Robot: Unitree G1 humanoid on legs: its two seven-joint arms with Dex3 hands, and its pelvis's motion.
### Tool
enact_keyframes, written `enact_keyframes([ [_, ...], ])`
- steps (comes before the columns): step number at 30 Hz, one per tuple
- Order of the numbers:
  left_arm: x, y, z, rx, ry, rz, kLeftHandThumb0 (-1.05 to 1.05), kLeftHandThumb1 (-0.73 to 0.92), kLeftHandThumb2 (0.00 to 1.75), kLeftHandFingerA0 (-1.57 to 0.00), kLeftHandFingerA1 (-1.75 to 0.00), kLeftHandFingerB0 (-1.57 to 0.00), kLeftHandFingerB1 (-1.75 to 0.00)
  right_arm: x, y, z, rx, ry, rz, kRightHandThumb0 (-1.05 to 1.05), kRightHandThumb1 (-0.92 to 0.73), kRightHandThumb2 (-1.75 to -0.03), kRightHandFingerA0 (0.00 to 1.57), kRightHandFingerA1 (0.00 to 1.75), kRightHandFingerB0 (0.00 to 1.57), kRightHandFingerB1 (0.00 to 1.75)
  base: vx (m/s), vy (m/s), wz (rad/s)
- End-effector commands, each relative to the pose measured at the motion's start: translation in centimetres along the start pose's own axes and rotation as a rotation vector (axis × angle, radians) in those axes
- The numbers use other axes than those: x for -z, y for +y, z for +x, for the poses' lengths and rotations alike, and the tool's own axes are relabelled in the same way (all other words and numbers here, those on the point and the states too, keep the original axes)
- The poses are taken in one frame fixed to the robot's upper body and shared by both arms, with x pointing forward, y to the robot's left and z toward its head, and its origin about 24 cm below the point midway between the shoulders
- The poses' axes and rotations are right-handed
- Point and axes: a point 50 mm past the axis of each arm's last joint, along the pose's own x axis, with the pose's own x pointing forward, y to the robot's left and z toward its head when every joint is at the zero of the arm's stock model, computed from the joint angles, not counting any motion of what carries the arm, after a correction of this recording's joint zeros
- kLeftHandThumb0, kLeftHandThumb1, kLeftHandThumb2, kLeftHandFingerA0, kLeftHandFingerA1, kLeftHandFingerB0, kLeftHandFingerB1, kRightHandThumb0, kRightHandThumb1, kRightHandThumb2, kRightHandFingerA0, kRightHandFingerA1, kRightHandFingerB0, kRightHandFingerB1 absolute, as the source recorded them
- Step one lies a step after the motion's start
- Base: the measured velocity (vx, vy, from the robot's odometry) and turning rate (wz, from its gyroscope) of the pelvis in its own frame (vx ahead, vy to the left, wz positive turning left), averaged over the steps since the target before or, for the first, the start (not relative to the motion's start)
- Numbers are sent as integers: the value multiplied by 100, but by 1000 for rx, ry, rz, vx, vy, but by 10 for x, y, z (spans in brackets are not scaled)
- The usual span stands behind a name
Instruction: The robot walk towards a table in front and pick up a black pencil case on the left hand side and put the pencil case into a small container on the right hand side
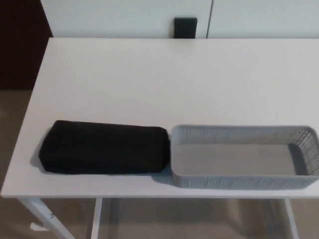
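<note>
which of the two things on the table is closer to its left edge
The black fabric pencil case, lying flat near the front-left of the white table. The grey perforated plastic container sits to its right, beside it, and looks empty.

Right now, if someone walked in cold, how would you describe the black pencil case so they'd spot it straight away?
Look at the white rectangular table and follow its near edge to the left half. There lies the black soft fabric pencil case, long and flat, its right end right up against the grey perforated plastic basket. It is the only dark, solid thing on the tabletop; the basket is pale, open-topped and empty.
</note>
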Motion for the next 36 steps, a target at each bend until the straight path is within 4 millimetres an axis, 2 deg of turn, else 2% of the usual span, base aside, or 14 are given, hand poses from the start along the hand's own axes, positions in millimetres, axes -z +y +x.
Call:
enact_keyframes([
  [1, 0, 2, -2, 5, -4, 20, -42, 37, 65, -34, -47, -27, -41, 2, -6, -2, 13, 8, 7, -69, -42, -54, 84, 62, 50, 51, -22, -220, 21],
  [2, 0, 2, -1, 1, 0, 12, -40, 37, 65, -35, -47, -28, -42, 1, -6, -1, 16, 7, -2, -72, -32, -75, 82, 68, 50, 59, 11, -175, -1],
  [6, 0, 2, 0, -4, 8, 12, -40, 37, 65, -36, -47, -28, -42, 1, -6, -1, 22, 0, -4, -74, -39, -57, 88, 63, 55, 54, 20, -306, 7],
  [7, 0, 2, 1, -2, 10, 9, -40, 37, 65, -36, -47, -28, -41, 0, -5, -1, 21, -1, -4, -73, -32, -75, 83, 67, 51, 58, 45, -98, 2],
  [16, -5, 2, 0, 3, -13, 17, -31, 46, 54, -39, -39, -31, -33, -1, -5, 0, 20, -2, 1, -69, -32, -75, 82, 69, 48, 57, 72, 47, -5],
  [17, -5, 2, 1, -1, -12, 11, -33, 47, 54, -38, -39, -30, -33, -2, -6, 0, 19, -2, 11, -65, -42, -54, 84, 63, 51, 50, 30, 202, 5],
  [19, -6, 2, 2, 0, -12, 14, -32, 46, 54, -39, -39, -31, -33, -2, -6, 1, 19, 2, 16, -65, -41, -53, 84, 62, 51, 49, 18, 186, -2],
  [20, -6, 3, 3, 1, -12, 10, -32, 46, 53, -39, -39, -31, -33, -2, -6, 1, 19, 1, 12, -69, -32, -75, 81, 68, 46, 55, 16, 121, 18],
  [22, -7, 3, 3, -1, -8, 5, -32, 46, 53, -39, -39, -31, -33, -2, -6, 1, 18, -3, 9, -66, -41, -54, 83, 63, 51, 50, 8, 45, 6],
  [23, -6, 3, 4, 2, -6, -7, -32, 46, 53, -38, -39, -31, -33, -2, -6, 1, 19, 0, 6, -68, -32, -75, 79, 68, 47, 56, 52, 53, 17],
  [25, -7, 4, 4, -3, -1, -3, -33, 45, 53, -39, -39, -31, -33, -3, -5, 1, 19, -5, 4, -69, -32, -75, 77, 68, 47, 56, 0, 0, 0],
  [29, -7, 3, 4, -3, -3, -22, -32, 45, 54, -38, -40, -31, -33, -3, -5, 1, 20, -5, 7, -66, -42, -54, 83, 63, 51, 50, 0, 0, 0],
  [31, -6, 3, 5, -5, -3, -19, -40, 36, 64, -36, -48, -28, -41, -3, -5, 1, 20, -4, 5, -69, -31, -75, 83, 68, 48, 58, 0, 0, 0],
  [36, -7, 3, 3, 0, -14, 3, -32, 46, 53, -39, -40, -30, -33, -4, -6, 2, 24, -5, 11, -72, -31, -74, 84, 66, 49, 57, 0, 0, 0],
])
